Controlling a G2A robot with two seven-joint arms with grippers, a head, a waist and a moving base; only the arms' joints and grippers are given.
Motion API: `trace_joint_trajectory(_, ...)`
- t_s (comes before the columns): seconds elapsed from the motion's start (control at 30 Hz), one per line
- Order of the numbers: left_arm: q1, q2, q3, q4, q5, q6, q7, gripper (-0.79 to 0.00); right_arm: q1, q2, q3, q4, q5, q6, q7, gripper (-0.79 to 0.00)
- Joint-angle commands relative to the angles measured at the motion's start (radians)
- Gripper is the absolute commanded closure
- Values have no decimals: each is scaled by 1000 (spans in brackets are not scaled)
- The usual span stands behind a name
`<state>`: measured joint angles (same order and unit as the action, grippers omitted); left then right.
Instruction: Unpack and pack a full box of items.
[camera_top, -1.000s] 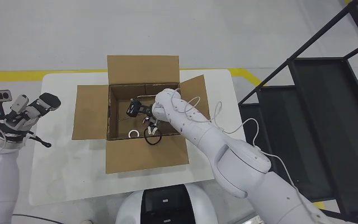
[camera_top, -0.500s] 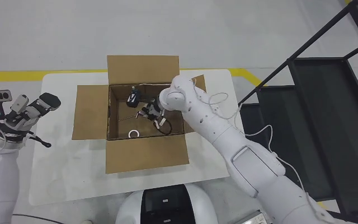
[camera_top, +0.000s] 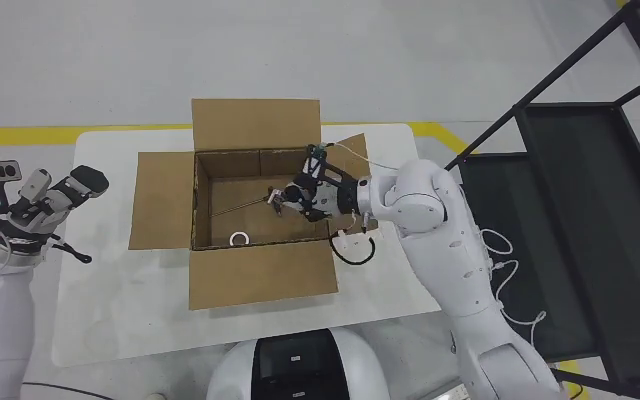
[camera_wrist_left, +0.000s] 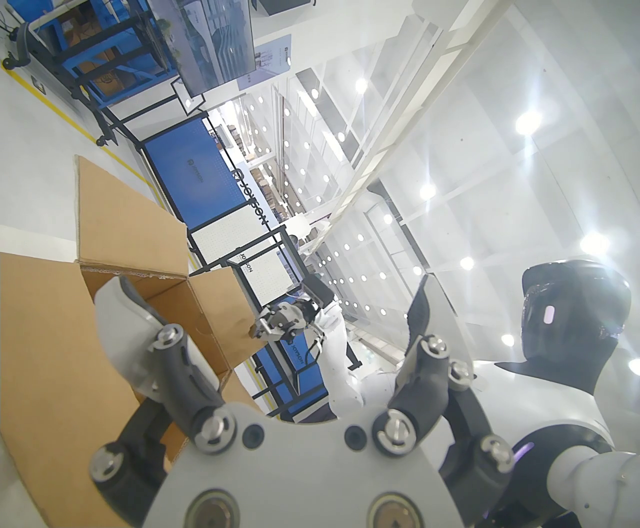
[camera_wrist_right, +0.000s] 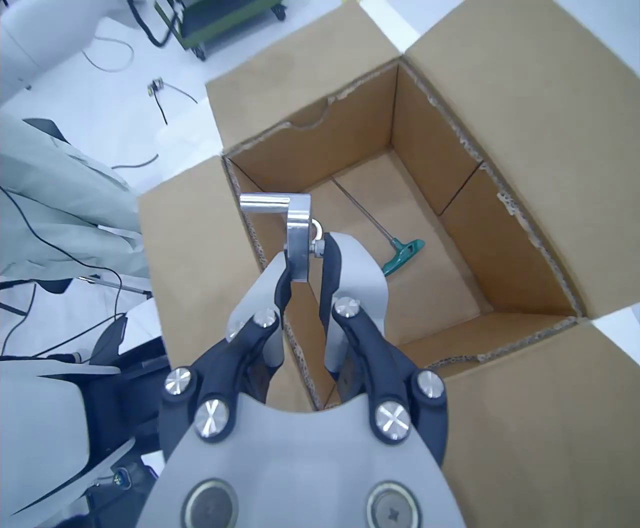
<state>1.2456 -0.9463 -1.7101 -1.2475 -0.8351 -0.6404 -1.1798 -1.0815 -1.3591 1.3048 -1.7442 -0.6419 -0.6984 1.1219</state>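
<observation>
Right gripper (camera_wrist_right: 305, 255) pinches the flat leg of a metal handle (camera_wrist_right: 295, 220) above the box (camera_wrist_right: 420, 125) mouth by its right wall — green T-handle key (camera_wrist_right: 400, 250) lies on the box floor below. Left gripper (camera_top: 62, 190), fingers spread, sits well apart off the box's left flap. Risk: thin off-centre pinch — handle may swivel, slip, or clip the flap going out.

Open cardboard box (camera_top: 160, 200) on table (camera_top: 110, 310); right gripper (camera_top: 285, 197) above, holding metal part (camera_top: 273, 194)
</observation>
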Motion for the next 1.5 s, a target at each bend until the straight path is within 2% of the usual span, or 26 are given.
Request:
trace_joint_trajectory(0.0,0,0,0,0,0,0,0,-785,-45,25,62,-47,73,-15,-15,0)
trace_joint_trajectory(0.23,0,0,0,0,0,0,0,-785,-181,86,256,-141,210,-55,-55,0)
trace_joint_trajectory(0.43,0,0,0,0,0,0,0,-785,-273,104,386,-121,216,13,-160,0)
trace_joint_trajectory(0.6,0,0,0,0,0,0,0,-785,-318,110,429,-65,153,92,-271,0)
trace_joint_trajectory(0.8,0,0,0,0,0,0,0,-785,-315,114,413,48,12,256,-341,0)
trace_joint_trajectory(1.03,0,0,0,0,0,0,0,-785,-304,119,403,196,-37,360,-407,0)
trace_joint_trajectory(1.33,0,0,0,0,0,0,0,-785,-227,122,295,329,-232,618,-287,0)
trace_joint_trajectory(1.47,0,0,0,0,0,0,0,-785,-175,119,232,395,-291,683,-228,0)
